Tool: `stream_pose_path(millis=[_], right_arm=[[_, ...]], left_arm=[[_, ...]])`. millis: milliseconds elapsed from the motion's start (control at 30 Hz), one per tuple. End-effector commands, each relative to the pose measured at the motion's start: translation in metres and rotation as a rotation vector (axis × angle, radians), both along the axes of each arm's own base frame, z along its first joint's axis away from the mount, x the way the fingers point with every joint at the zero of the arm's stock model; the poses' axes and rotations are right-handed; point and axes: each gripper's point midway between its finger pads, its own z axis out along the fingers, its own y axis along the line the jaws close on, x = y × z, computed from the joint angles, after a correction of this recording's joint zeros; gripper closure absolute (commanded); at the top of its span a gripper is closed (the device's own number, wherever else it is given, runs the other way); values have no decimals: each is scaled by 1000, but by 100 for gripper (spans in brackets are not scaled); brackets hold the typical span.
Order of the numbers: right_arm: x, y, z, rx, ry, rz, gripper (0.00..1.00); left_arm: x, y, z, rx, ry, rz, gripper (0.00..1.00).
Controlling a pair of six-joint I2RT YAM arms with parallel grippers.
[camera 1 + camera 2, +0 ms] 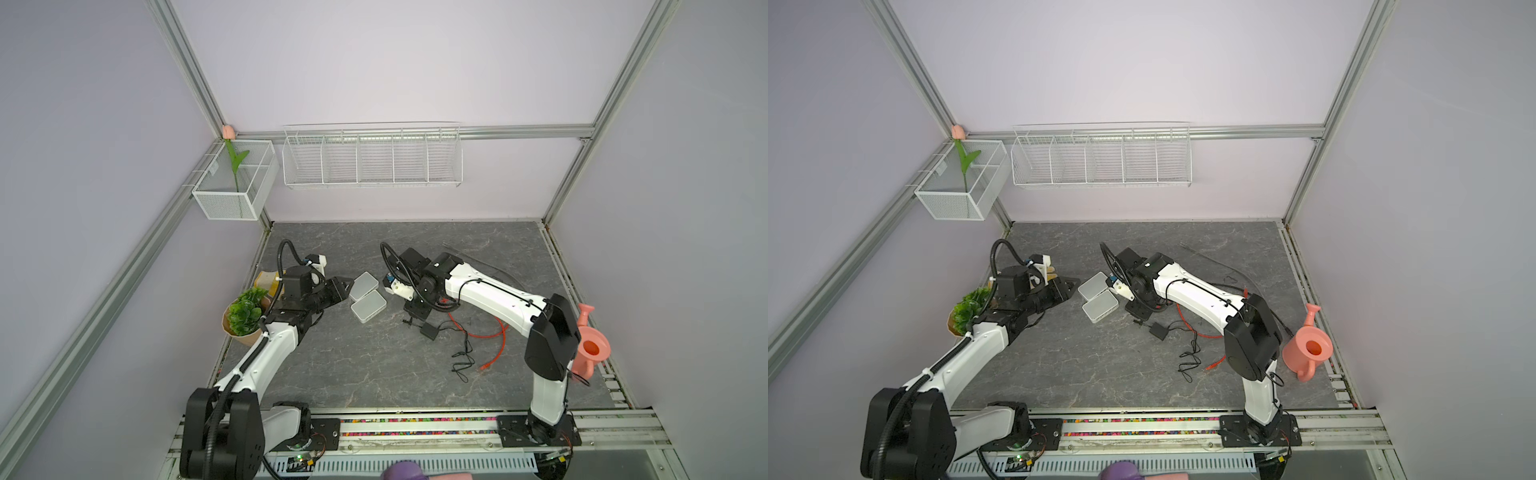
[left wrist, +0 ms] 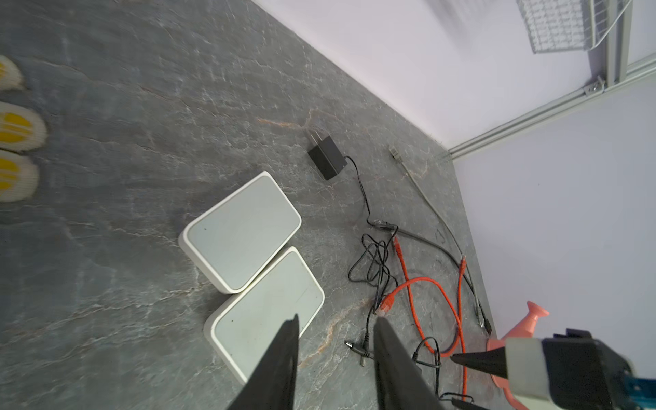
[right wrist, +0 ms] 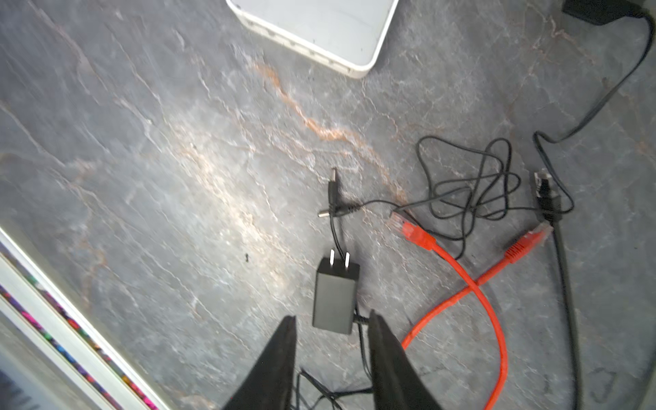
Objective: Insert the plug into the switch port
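Hovering low, the right gripper has its jaws parted and empty, with the black adapter lying just ahead of its tips. The barrel plug lies beyond the adapter, between it and the front switch. It is clear of the switch, with its long axis aimed roughly at it, and a second plug crosses its tail. The left gripper, likewise parted and empty, hangs at the switch's far side from the plug. Judgement: the right arm is nearer, and a straight forward reach is called for.

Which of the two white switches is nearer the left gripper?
The rear switch: the left gripper sits just beside its edge, while the front switch lies a little farther off, toward the camera.
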Motion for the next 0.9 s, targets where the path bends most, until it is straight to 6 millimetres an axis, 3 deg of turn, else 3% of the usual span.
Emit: stream_pose_path(millis=[0,200,400,867], right_arm=[[-9,7,-36,-45,102,79,66],[-2,14,-63,-65,122,95,66],[8,18,-76,-82,106,98,67],[12,15,-100,-118,119,94,70]], left_arm=[[5,-13,-11,38,14,-59,63],[15,-21,-29,56,56,-90,63],[22,-27,-38,74,75,-105,63],[32,-30,-36,92,73,-111,63]])
